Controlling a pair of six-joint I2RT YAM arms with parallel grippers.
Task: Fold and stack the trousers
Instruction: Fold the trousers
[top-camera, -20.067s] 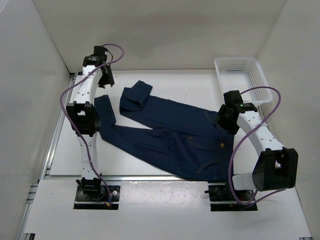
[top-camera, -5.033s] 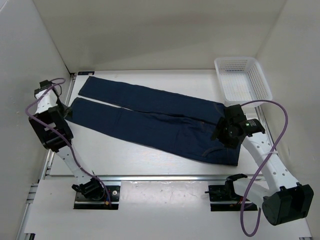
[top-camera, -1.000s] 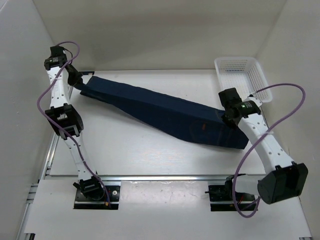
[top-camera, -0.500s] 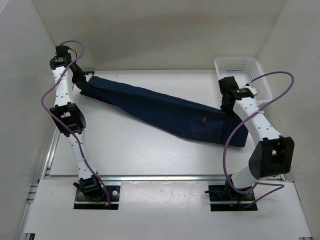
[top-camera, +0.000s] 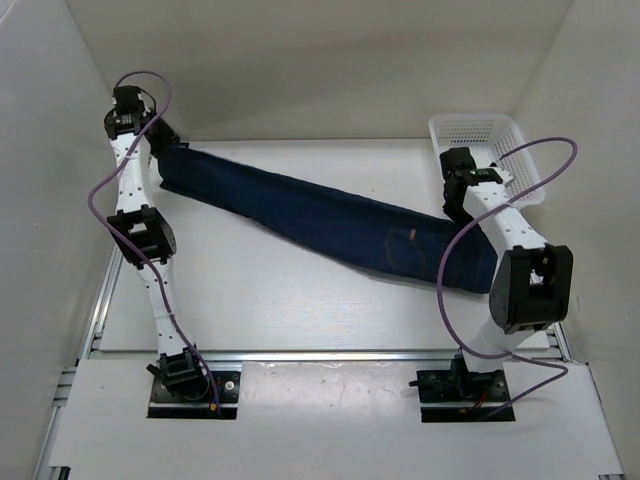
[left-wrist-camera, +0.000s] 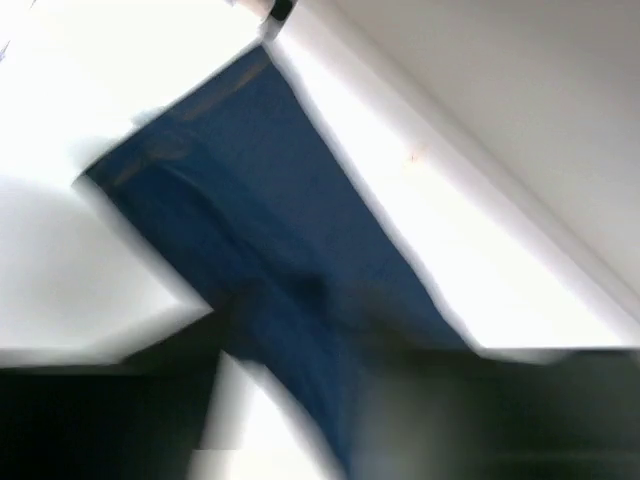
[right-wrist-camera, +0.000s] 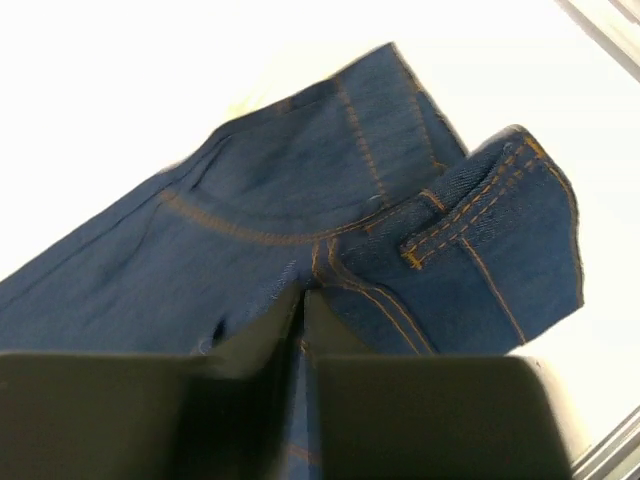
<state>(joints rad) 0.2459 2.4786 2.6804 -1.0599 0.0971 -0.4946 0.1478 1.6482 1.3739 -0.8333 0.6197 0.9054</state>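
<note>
The right gripper (right-wrist-camera: 302, 308) is pinched shut on the waist of the trousers (top-camera: 320, 215), just beside the basket (top-camera: 480, 140). The left gripper (top-camera: 158, 140) is at the hems, far from the basket, and it is half open. If one end drops early, the fold could skew.

A white mesh basket (top-camera: 485, 140) sits at the white table's (top-camera: 260, 290) far right corner.

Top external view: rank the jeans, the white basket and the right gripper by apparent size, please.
1. jeans, stretched out diagonally.
2. white mesh basket, partly covered by the right arm.
3. right gripper, clearly the smallest.
</note>
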